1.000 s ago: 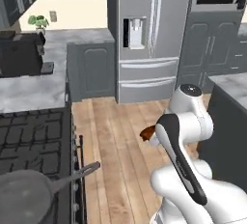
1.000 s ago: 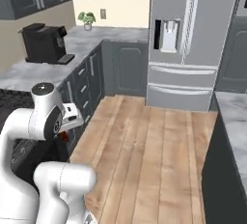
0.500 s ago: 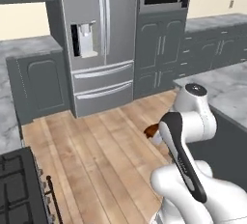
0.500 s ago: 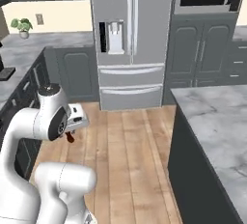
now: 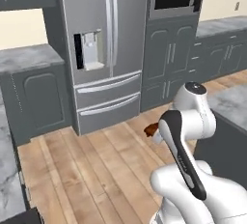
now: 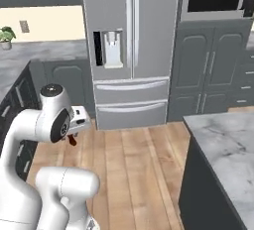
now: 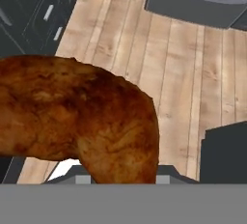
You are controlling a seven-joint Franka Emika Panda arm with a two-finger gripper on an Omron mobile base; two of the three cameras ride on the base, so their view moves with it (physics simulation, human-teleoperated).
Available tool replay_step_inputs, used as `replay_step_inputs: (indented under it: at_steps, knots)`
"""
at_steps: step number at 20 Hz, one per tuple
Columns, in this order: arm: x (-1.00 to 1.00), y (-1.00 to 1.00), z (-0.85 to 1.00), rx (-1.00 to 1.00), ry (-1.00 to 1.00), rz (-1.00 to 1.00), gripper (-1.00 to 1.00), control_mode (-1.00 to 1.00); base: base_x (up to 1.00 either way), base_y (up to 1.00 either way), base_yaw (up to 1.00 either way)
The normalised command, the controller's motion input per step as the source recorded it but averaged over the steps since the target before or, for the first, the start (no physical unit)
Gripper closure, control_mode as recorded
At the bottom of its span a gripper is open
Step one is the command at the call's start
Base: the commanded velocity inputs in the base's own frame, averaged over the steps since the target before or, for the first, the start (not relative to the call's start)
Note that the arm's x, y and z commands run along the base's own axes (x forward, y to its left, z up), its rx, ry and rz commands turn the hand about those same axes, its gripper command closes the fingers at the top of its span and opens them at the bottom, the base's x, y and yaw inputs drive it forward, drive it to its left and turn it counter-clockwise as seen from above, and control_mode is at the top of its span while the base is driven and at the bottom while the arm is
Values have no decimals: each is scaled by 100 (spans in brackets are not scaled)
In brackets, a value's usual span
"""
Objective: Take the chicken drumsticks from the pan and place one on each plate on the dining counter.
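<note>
Drumstick (image 7: 82, 117) clamped in the gripper (image 6: 74, 136), carried tucked close to the arm above the wood floor (image 7: 173, 68). Base has swung off the stove since a second ago; fridge (image 6: 131, 50) ahead, dining counter (image 6: 223, 144) now coming in on the hand's right: transit toward the plates, none reached yet

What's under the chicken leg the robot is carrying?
Below the drumstick in the gripper lies the wooden floor, with dark cabinet fronts at one side. The drumstick covers the floor straight beneath it.
</note>
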Motion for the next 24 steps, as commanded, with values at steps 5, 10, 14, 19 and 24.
replay_step_inputs:
  at_steps: [5,10,14,19,24]
  knots:
    - [0,0,0,0,0,0,100,100,89,0,-36]
    - [0,0,0,0,0,0,100,100,63,0,-62]
    - [0,0,0,0,0,0,100,100,62,0,-63]
    - [0,0,0,0,0,0,100,100,96,32,-35]
    - [0,0,0,0,0,0,100,100,100,47,-34]
